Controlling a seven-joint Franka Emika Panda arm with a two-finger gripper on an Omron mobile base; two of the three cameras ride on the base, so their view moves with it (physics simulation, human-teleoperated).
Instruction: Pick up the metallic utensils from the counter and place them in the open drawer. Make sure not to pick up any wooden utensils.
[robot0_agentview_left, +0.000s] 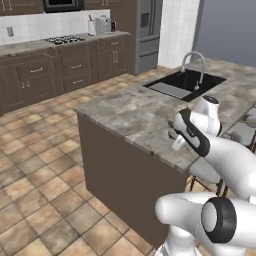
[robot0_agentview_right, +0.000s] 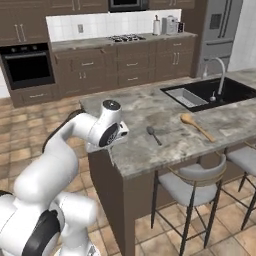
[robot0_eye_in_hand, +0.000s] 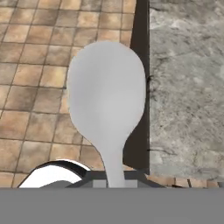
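Note:
My gripper (robot0_eye_in_hand: 114, 183) is shut on the thin handle of a pale grey spoon (robot0_eye_in_hand: 107, 96). Its oval bowl points away from the hand and hangs over the tiled floor, just off the edge of the marbled counter (robot0_eye_in_hand: 188, 87). From the right base view my hand (robot0_agentview_right: 111, 131) sits at the island's near left edge, and its fingers are hidden there. A small dark metal spoon (robot0_agentview_right: 154, 135) lies on the counter (robot0_agentview_right: 145, 107) to the right of the hand. Farther right lies the tan wooden spoon (robot0_agentview_right: 196, 126). The open drawer is out of view.
A black sink (robot0_agentview_right: 200, 95) with a curved faucet (robot0_agentview_right: 217, 75) is set into the far end of the island. Grey-seated stools (robot0_agentview_right: 187, 182) stand along its near side. The wall counter with a stove (robot0_agentview_right: 125, 37) runs across open tiled floor (robot0_agentview_left: 45, 150).

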